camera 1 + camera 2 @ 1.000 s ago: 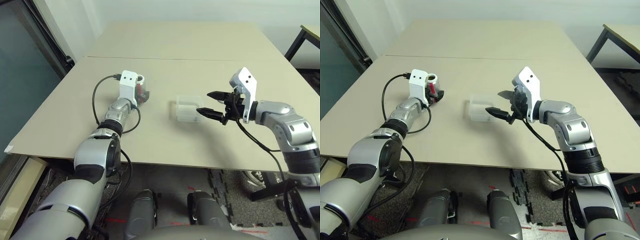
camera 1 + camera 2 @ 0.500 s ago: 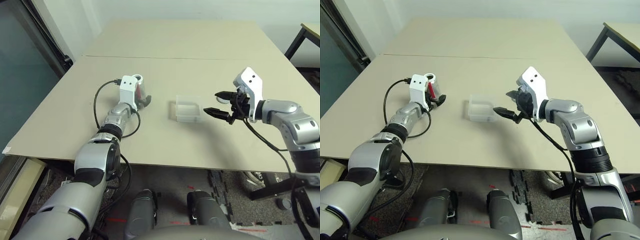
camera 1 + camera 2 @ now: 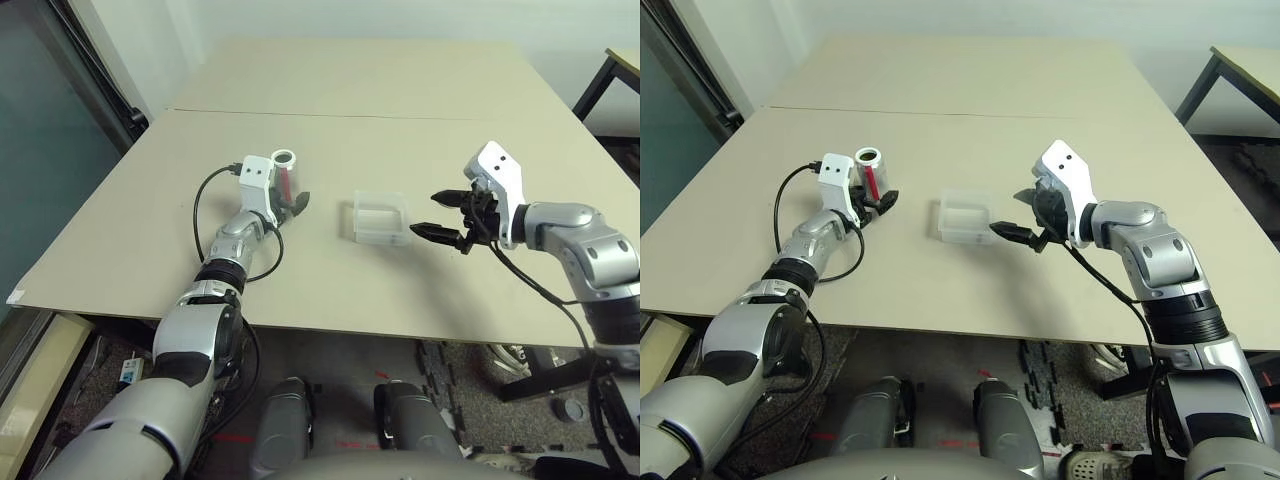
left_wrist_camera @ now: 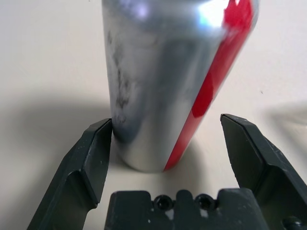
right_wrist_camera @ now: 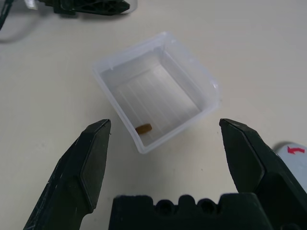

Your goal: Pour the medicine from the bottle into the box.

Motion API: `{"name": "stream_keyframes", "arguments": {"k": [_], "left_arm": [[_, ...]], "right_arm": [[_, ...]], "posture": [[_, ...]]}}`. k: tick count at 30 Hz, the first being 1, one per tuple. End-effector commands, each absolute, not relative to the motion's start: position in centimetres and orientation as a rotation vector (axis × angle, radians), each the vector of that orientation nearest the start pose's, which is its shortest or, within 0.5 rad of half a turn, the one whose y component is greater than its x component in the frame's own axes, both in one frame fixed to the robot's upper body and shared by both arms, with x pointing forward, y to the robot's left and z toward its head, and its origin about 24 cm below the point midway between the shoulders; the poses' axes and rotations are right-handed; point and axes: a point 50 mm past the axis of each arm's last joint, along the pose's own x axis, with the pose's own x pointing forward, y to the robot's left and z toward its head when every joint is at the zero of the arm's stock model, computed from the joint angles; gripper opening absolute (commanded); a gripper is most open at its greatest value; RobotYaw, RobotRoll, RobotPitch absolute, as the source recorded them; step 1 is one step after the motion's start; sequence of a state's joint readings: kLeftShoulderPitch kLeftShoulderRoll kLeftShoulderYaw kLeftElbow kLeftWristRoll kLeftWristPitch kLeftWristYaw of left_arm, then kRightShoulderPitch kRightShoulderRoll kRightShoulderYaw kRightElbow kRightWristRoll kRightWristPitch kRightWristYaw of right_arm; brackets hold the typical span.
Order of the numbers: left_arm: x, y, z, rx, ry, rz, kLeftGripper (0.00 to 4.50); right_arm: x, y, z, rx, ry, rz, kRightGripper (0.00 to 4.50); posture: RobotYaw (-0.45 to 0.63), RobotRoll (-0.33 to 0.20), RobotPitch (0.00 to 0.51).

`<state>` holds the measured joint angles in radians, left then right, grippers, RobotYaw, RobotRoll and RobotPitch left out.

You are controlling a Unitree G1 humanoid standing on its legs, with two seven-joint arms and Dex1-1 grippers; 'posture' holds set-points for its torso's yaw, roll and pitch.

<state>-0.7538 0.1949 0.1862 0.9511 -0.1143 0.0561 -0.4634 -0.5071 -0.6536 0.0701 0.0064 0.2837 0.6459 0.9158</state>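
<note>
Bottle (image 3: 284,173) upright on table (image 3: 400,90), open mouth up, red stripe facing the camera side. Left gripper (image 4: 165,143) open, bottle standing between the two fingers (image 4: 86,163); one finger touching or nearly touching the silver wall, a clear gap on the stripe side (not clamped). Base of bottle flat on table, just ahead of the gripper's palm.

Box (image 5: 156,91) on table, ahead of right gripper (image 3: 446,216) and slightly toward the bottle side, apart from both fingertips. Right gripper open wide, fingers spread, holding nothing, hovering above the table surface. One small brown pill (image 5: 143,128) inside box, lying against the wall nearest right gripper. Rest of box floor bare (ribbed clear plastic).

Small grey cap with red mark (image 5: 292,160) on table beside right gripper's finger, partly hidden by it.

Box between the two grippers; left gripper's finger tips visible beyond the box in the right wrist view.
</note>
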Motion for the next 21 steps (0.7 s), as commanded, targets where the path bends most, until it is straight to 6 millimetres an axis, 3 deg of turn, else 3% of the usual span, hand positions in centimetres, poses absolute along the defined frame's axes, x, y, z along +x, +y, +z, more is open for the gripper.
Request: {"name": "stream_keyframes", "arguments": {"k": [1,6,12,17,21], "left_arm": [[36.5,17.1,6.3,-0.102,0.222,-0.375,4.48],[35.4,18.1,6.7,-0.104,0.212,-0.332,4.48],[33.5,19.2,8.7,-0.063,0.132,-0.286,4.48],[29.8,19.5,9.7,-0.034,0.113,-0.306,4.48],[26.5,21.0,11.0,-0.022,0.073,-0.262,4.48]], "right_arm": [[30.8,-19.7,14.8,-0.289,0.344,0.891,4.50],[30.8,-19.5,14.7,-0.284,0.346,0.909,4.50],[30.7,-19.5,14.6,-0.274,0.346,0.914,4.50],[30.5,-20.2,14.6,-0.244,0.348,0.870,4.50],[30.9,-21.9,14.8,-0.190,0.312,0.727,4.50]], "posture": [[0.01,0.000,0.089],[0.02,0.000,0.095],[0.04,0.000,0.101],[0.07,0.000,0.100],[0.10,0.000,0.097]]}}
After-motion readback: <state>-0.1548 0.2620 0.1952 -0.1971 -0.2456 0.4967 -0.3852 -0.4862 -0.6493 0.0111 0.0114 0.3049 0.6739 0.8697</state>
